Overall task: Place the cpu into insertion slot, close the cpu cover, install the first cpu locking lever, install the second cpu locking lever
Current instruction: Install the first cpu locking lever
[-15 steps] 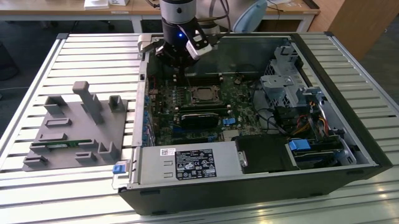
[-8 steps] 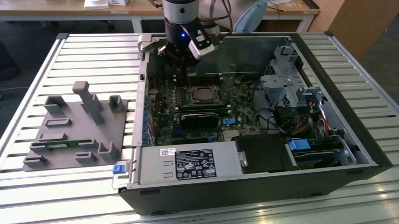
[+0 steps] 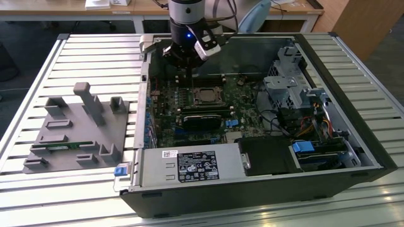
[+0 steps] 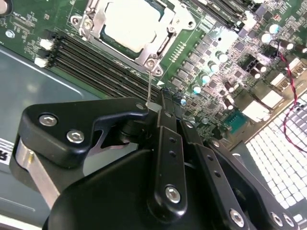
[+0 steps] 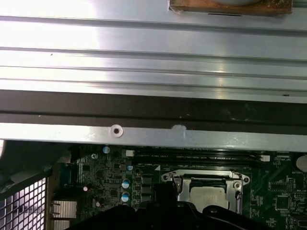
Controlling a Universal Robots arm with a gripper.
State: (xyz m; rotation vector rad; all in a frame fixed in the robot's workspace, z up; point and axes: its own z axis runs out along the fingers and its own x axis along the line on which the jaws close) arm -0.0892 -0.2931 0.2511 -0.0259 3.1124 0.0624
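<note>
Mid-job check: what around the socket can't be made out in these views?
- Second wrist view: part of the cpu is cut off by the picture edge; the locking lever has one end hidden behind the gripper.
- First wrist view: the insertion slot is partly hidden by the gripper.
- Exterior view: the locking lever is too small to judge.

Open computer case (image 3: 252, 194) on the slatted surface (image 3: 94, 56): a large black label (image 3: 196, 166) with white panels sits on the silver power supply (image 3: 154, 165), with a small white sticker (image 3: 170, 152) just beside its corner. The print on both is too fine to make out. In the second wrist view, tiny white lettering dots the green motherboard (image 4: 24, 28) around the cpu cover (image 4: 161, 45). None of it is legible.
</note>
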